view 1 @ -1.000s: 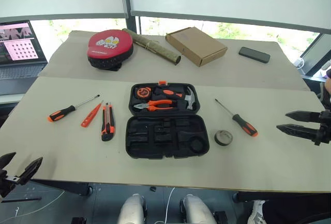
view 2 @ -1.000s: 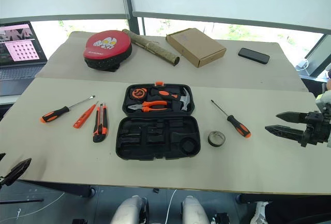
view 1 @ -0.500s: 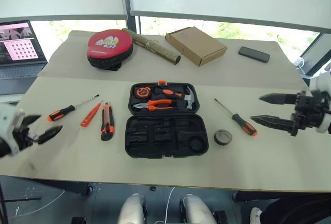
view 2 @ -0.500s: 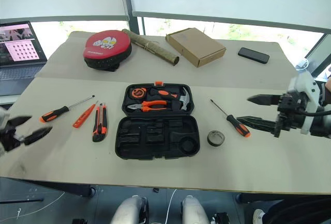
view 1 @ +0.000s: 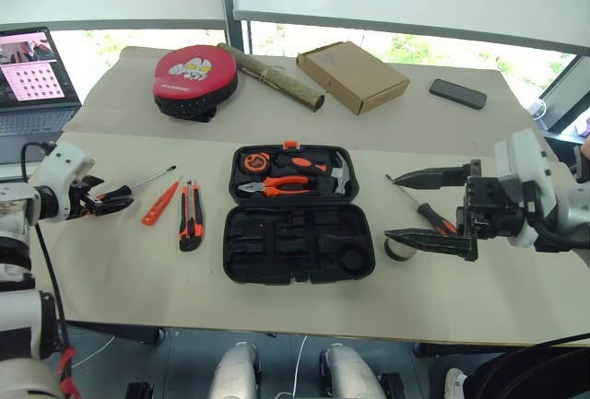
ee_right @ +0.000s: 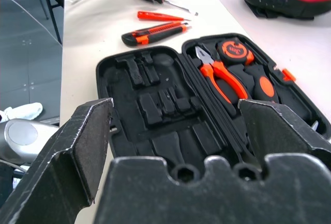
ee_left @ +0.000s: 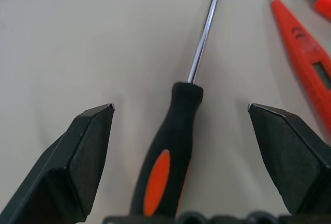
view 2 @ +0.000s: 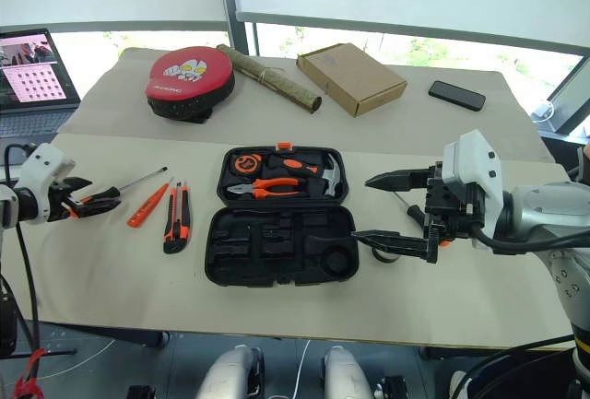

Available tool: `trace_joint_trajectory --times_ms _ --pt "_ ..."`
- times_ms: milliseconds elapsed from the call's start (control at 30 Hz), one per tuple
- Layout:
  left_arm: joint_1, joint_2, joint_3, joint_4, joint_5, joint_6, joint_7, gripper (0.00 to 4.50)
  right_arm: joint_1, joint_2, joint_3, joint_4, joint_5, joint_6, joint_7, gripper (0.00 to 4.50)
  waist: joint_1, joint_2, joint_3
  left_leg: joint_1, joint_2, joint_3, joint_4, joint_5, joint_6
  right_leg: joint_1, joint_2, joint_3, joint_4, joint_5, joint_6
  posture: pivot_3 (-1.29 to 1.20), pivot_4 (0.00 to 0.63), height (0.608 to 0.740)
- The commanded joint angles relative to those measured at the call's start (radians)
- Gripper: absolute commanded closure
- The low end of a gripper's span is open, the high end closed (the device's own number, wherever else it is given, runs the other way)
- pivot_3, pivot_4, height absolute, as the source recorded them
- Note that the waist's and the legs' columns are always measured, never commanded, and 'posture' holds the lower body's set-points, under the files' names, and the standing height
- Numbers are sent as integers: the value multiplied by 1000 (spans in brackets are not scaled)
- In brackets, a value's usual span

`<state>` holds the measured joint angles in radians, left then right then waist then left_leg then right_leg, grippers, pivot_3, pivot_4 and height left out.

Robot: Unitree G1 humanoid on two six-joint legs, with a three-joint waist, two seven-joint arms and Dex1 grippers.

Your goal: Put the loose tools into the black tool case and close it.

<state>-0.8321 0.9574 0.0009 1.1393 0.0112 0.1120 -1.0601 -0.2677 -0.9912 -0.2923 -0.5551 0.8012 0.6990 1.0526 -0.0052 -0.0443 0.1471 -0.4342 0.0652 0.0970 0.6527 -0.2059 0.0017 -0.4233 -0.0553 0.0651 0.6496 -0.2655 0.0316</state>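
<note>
the left gripper straddles the leftmost screwdriver on the table, jaws spread and unclosed. the right gripper, also released, hangs over the other screwdriver beside the open case. a clamp near the handle's end could let it pivot loose.

Bright daylight from rear windows; soft shadows; wrist foregrounds blurred.
</note>
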Motion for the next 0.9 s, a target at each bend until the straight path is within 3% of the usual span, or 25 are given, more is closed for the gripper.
trace_joint_trajectory --times_ms 33,133,333,367,500,600,767,900 --pt "-48 -3 -31 68 53 13 6 279 9 -14 -57 -40 30 -2 -17 0 2 0 0 0 0 0 1 0 0 0 0 0 1 0 0 0 150 740" --pt "-61 -5 -40 91 70 11 -8 969 26 -21 -73 -44 27 -6 -22 0 1 0 0 0 0 -1 5 0 0 0 0 0 4 0 0 0 150 740" --pt "-84 0 -1 75 43 11 -52 3413 95 -18 -125 -57 19 -8 -36 0 1 0 0 1 0 -2 9 0 0 1 0 0 10 0 1 0 150 740" --pt "-92 1 15 63 28 8 -61 3652 110 -14 -136 -60 19 -7 -43 0 1 0 0 1 0 -2 9 0 0 1 0 0 10 0 1 0 150 740" --pt "-122 -44 80 -255 -142 58 -285 3716 242 -4 -213 -81 5 -5 -48 0 18 -5 2 -3 0 -5 10 0 0 0 0 -3 11 0 1 0 150 740" --pt "-62 -92 38 -545 -213 139 -368 3716 325 6 -239 -78 -26 -27 -49 0 27 -5 1 -7 0 -9 17 0 1 1 -1 -7 11 0 1 0 150 740" --pt "6 -172 -99 -836 -207 208 -402 3716 397 31 -252 -63 -71 -54 -73 0 11 -2 0 -6 0 -10 22 -1 2 3 0 -5 14 0 3 0 150 740" --pt "24 -219 -223 -931 -145 230 -390 3716 425 47 -259 -58 -100 -65 -93 0 3 -2 0 -6 0 -11 23 0 1 3 2 -4 15 1 2 0 150 740"
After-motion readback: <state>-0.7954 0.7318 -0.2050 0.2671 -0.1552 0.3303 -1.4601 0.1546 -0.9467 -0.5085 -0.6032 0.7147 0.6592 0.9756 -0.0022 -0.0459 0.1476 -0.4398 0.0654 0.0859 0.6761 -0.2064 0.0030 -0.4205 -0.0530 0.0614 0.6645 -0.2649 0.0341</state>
